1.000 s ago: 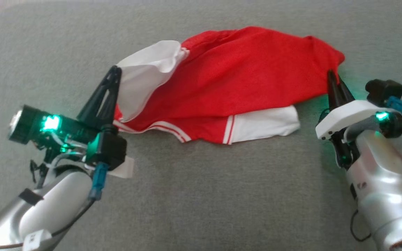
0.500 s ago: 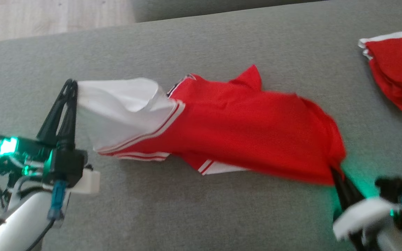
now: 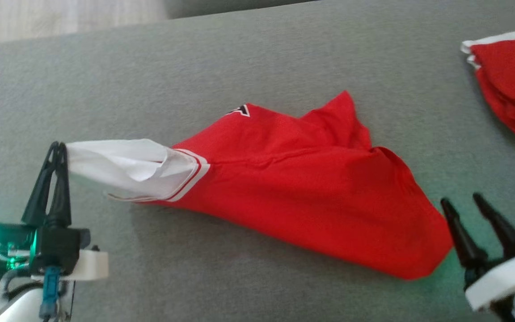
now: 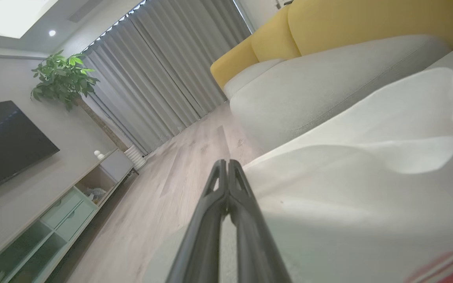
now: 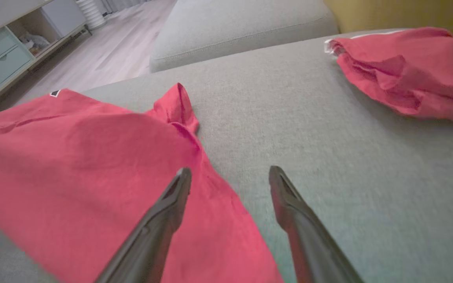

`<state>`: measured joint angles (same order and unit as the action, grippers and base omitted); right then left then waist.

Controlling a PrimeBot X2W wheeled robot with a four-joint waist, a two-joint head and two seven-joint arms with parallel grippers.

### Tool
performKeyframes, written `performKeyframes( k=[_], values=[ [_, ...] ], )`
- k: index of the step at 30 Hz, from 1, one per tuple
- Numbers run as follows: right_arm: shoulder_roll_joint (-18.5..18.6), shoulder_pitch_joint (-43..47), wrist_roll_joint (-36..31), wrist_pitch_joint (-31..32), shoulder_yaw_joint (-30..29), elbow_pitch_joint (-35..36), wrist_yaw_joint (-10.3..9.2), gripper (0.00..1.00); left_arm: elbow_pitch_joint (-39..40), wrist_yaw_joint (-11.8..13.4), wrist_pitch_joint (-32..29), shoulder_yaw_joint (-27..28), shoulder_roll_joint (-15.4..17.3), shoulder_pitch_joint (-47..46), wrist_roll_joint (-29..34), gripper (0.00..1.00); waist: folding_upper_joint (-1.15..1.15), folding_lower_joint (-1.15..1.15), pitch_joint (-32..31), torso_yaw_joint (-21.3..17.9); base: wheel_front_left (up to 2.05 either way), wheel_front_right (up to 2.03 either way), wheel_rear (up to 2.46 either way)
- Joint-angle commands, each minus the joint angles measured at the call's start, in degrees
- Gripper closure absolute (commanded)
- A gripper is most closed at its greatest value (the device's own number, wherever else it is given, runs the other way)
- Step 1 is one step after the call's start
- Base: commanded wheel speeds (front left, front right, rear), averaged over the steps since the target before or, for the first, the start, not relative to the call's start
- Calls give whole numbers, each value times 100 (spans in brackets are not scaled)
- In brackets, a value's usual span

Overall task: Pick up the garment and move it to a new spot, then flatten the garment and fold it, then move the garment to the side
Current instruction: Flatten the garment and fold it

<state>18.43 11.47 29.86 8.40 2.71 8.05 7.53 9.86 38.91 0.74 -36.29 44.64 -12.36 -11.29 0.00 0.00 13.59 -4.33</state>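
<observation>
Garment [image 3: 306, 197] lies across the grey cushion [image 3: 239, 58]: my left tool [image 3: 58, 145] pinches its white sleeve [image 3: 123, 165], my right tool [image 3: 462, 200] spread just beside its red corner.

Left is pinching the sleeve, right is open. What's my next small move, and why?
Probably keep the left gripper shut on the white sleeve and close the right one on the red corner. The shirt already lies on the cushion, and the right gripper stands open beside its red corner, holding nothing. The sleeve is bunched in the shut fingers, so the shirt likely can't be pulled taut until the corner is held too.
</observation>
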Motion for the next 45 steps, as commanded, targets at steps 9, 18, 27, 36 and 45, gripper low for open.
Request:
performKeyframes(
  k=[9,18,27,36,45],
  values=[
    [919,-1279,502,605,763,-388,-4,0,154,-76,147,276,162,-265,-101,100,0,0,170,720,0,0,0],
    [1367,-1777,1263,997,1418,-965,-4,23,-67,-293,266,114,-101,-633,-68,100,0,0,248,1008,0,0,0],
    [1368,-2413,1663,849,2127,-1389,-4,100,-165,-457,300,93,-46,-842,-53,100,0,0,199,756,0,0,0],
    [1500,-3373,2046,-671,1405,-1719,-4,100,-188,-887,537,120,-33,-1840,211,100,0,0,25,231,0,0,0],
    [1693,-1024,2328,-213,1037,-1020,-4,100,37,-1342,704,200,-426,-1260,-1158,100,0,0,146,-112,0,0,0]
  ],
)
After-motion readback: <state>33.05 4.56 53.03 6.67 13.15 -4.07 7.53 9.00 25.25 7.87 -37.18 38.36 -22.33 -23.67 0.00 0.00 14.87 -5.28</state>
